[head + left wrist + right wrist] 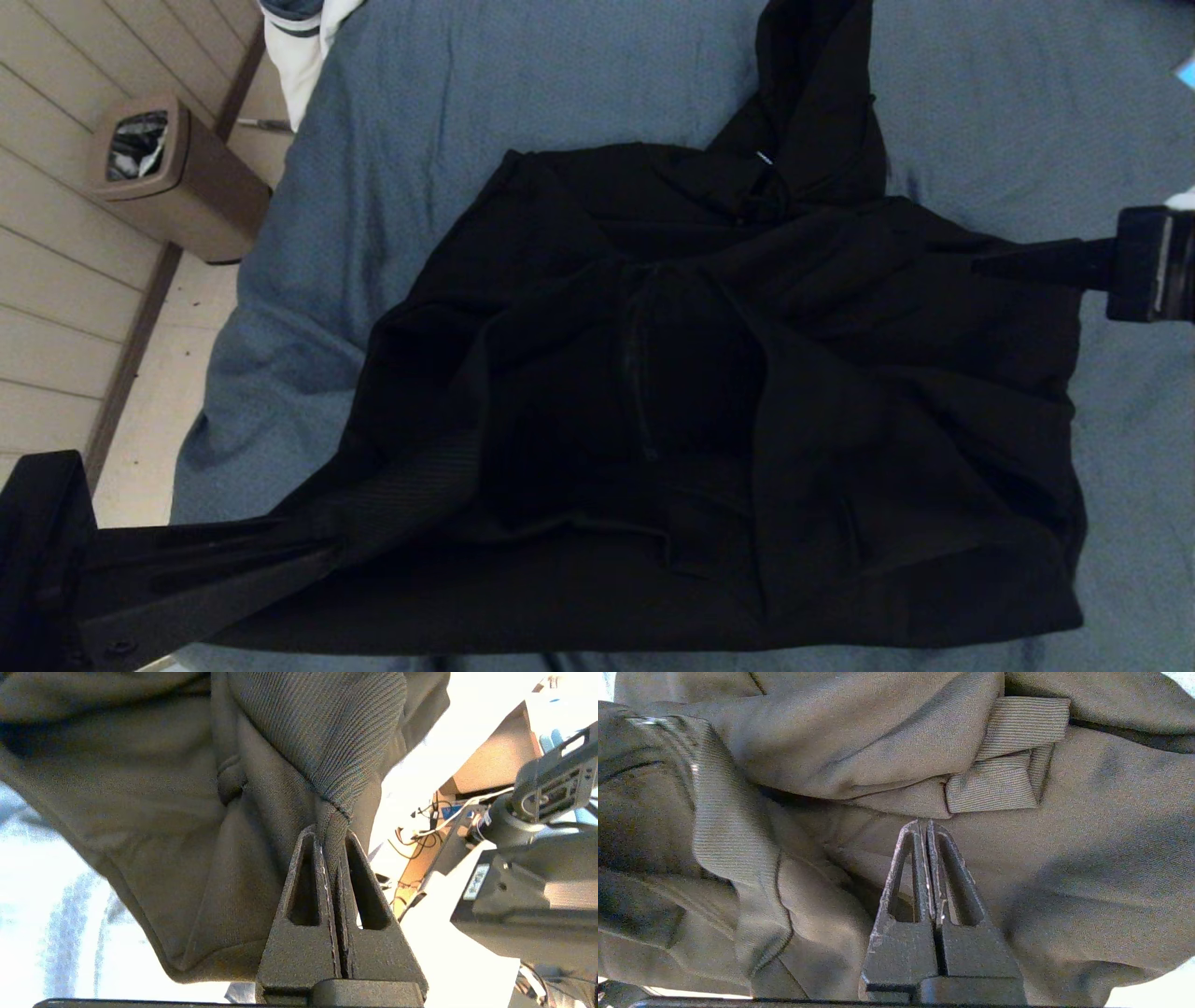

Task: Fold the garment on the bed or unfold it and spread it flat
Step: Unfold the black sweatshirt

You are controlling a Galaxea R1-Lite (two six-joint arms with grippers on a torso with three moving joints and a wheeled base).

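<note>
One bed with a blue-grey sheet fills most of the head view. One black garment (a hooded, long-sleeved top) lies crumpled across the middle of the bed, its hood pointing toward the bed's far side and its body bunched in folds.

Two grippers work at the garment. The left gripper is at the garment's near-left corner, by the bed's near edge; in the left wrist view its two fingers are pressed together on a pinch of ribbed hem. The right gripper reaches in from the right over the garment's right shoulder area; its fingers are closed together, and whether cloth is caught between them cannot be told.

Beyond the bed's left edge, one brown waste bin stands on the floor. At the bed's far-left corner hangs one white and navy garment.
</note>
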